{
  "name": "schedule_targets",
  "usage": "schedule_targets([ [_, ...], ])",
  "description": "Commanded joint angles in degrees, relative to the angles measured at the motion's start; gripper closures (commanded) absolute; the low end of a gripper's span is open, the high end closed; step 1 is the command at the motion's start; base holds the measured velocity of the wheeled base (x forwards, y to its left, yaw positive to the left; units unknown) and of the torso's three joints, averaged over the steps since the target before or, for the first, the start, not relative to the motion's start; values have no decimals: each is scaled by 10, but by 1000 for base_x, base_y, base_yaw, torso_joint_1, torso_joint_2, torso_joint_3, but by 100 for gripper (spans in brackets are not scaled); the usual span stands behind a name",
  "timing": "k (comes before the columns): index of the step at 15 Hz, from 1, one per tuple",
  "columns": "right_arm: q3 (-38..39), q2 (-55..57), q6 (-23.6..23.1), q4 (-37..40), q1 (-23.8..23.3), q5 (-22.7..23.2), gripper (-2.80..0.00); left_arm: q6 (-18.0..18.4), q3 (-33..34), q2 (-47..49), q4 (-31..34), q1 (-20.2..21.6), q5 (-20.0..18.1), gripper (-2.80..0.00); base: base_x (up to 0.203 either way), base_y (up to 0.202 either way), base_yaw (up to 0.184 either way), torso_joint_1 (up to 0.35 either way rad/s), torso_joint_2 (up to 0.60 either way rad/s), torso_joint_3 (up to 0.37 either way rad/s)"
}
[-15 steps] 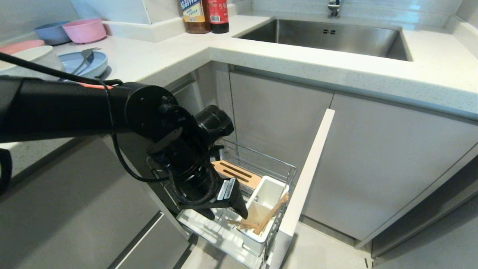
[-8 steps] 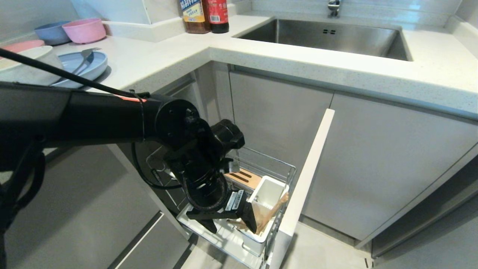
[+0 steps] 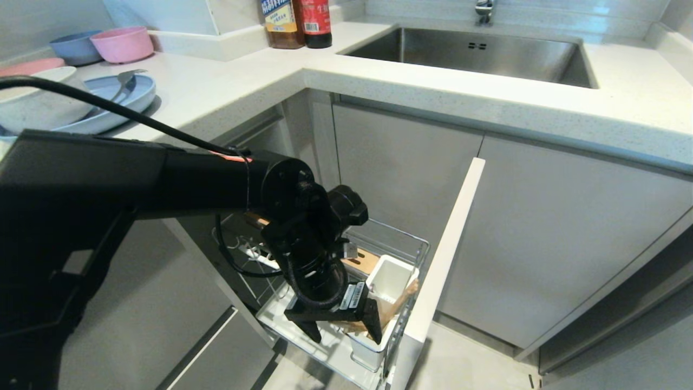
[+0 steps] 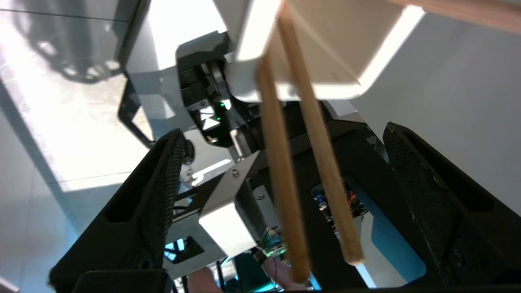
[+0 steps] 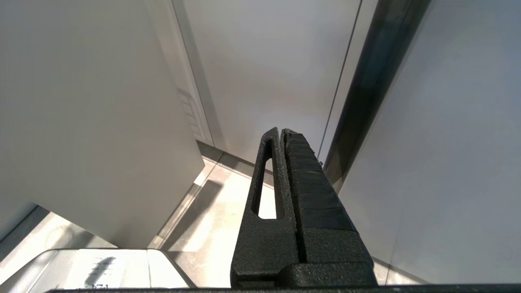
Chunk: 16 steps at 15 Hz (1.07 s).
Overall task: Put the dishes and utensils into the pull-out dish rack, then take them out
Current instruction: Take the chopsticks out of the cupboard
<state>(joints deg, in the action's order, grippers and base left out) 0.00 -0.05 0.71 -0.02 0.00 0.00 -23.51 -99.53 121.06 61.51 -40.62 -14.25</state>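
My left hand [image 3: 343,329] hangs low over the front end of the pull-out dish rack [image 3: 403,245], fingers spread wide and pointing down. The chopsticks [image 4: 303,162] stand tilted in the white utensil holder [image 3: 391,281] at the rack's front; their free ends lie between my spread fingers [image 4: 423,179] without touching either one. Nothing is pinched. In the head view my wrist covers most of the rack; the slotted wooden strip [image 3: 364,262] shows just behind the holder, and the pale front panel [image 3: 444,254] stands just right of it.

On the counter [image 3: 260,70], far left, the off-white bowl [image 3: 38,105] sits on the light-blue plate [image 3: 116,100], with a metal utensil [image 3: 116,89] across the plate.

My right hand [image 5: 283,146] is pressed together, holding nothing, beside grey cabinet fronts above the floor.
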Motion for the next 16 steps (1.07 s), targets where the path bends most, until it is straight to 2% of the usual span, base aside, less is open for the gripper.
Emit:
schedule_targets([
  [1,1,0,0,-1,0,0,0,7,-24,21,26,9,2,-280,0,0,0,0,0,0],
  [5,1,0,0,0,0,0,0,108,-71,28,133,32,3,-280,0,0,0,0,0,0],
  [7,1,0,0,-1,0,0,0,128,-114,42,172,33,6,-280,0,0,0,0,0,0],
  [9,1,0,0,0,0,0,0,173,-119,45,165,33,55,-280,0,0,0,0,0,0],
  [11,1,0,0,-1,0,0,0,179,-118,52,171,34,71,-280,0,0,0,0,0,0],
  [16,1,0,0,-1,0,0,0,187,-118,71,174,23,76,-280,0,0,0,0,0,0],
])
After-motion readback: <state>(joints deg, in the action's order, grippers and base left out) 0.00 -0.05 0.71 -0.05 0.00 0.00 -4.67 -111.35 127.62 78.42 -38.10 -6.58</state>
